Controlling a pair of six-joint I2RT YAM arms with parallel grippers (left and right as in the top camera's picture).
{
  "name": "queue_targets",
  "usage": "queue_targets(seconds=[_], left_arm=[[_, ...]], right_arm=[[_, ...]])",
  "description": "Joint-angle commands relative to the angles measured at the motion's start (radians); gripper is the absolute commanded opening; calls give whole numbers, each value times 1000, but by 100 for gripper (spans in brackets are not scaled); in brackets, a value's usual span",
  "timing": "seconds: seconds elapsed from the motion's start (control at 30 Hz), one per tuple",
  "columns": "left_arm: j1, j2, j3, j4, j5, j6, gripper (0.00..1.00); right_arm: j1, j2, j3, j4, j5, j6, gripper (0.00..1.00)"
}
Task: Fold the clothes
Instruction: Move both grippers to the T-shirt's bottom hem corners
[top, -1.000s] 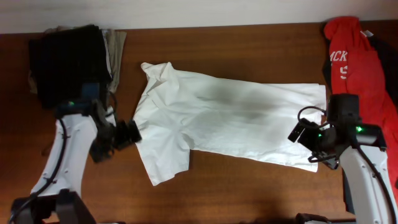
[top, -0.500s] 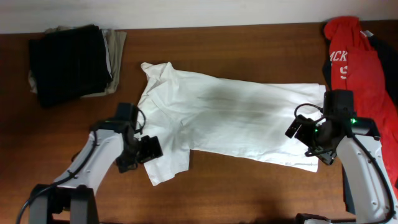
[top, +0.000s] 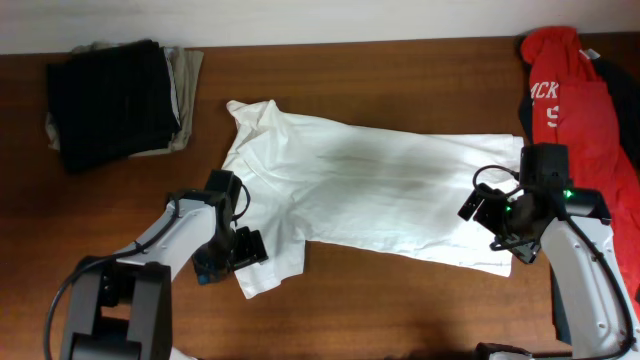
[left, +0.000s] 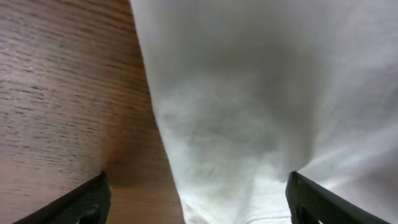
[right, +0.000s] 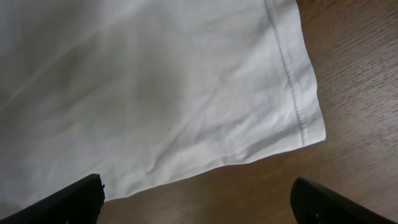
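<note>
The white T-shirt (top: 370, 195) lies spread on the surface (top: 400, 310). The left pincer (top: 247, 250) is spread at its 7 o'clock sleeve, and the right pincer (top: 487, 212) is spread at its 4 o'clock hem.

Left gripper (top: 248, 248) hid part of the T-shirt (top: 370, 190) sleeve overhead. Wrist views cropped both jaws. Red shirt (top: 565, 100) lettering was partly hidden.

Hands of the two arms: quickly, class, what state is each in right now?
Left hand: open, holding nothing, over the thin white fabric T-shirt.
Right hand: open, holding nothing, over its hem corner.
</note>
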Motion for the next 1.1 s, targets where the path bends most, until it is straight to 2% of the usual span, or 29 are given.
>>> queue_targets(seconds=[0.0, 0.03, 0.13, 0.27, 0.3, 0.4, 0.43, 0.5, 0.53, 0.7, 0.9, 1.07], left_arm=[[-4, 59, -12, 18, 1, -9, 73], [-4, 60, -12, 19, 1, -9, 67], [-4, 61, -12, 21, 1, -9, 61], [-4, 61, -12, 21, 0, -8, 49], [-4, 61, -13, 21, 0, -8, 42], [-4, 61, -14, 25, 0, -8, 30], [-4, 61, -14, 26, 0, -8, 18], [-4, 61, -14, 28, 0, -8, 4], [-4, 61, -14, 32, 0, -8, 1], [-4, 61, -14, 48, 3, -8, 1], [-4, 61, -14, 56, 7, -8, 1], [-4, 61, -14, 69, 7, -8, 1]], right_arm=[[5, 3, -3, 3, -1, -1, 99], [5, 3, -3, 4, 3, 0, 98], [3, 3, -3, 4, 9, 3, 99], [-23, 3, -3, 4, 67, 79, 99], [-51, 3, -3, 6, 63, 81, 99], [-93, 3, -3, 7, 63, 81, 99], [-109, 3, -3, 6, 63, 81, 99], [-120, 3, -3, 6, 62, 81, 99], [-119, 4, -7, 6, 60, 81, 99], [-119, 5, -77, 12, 54, 82, 99], [-119, 13, -213, 103, 55, 143, 99], [-119, 118, -230, 117, 115, 200, 99]])
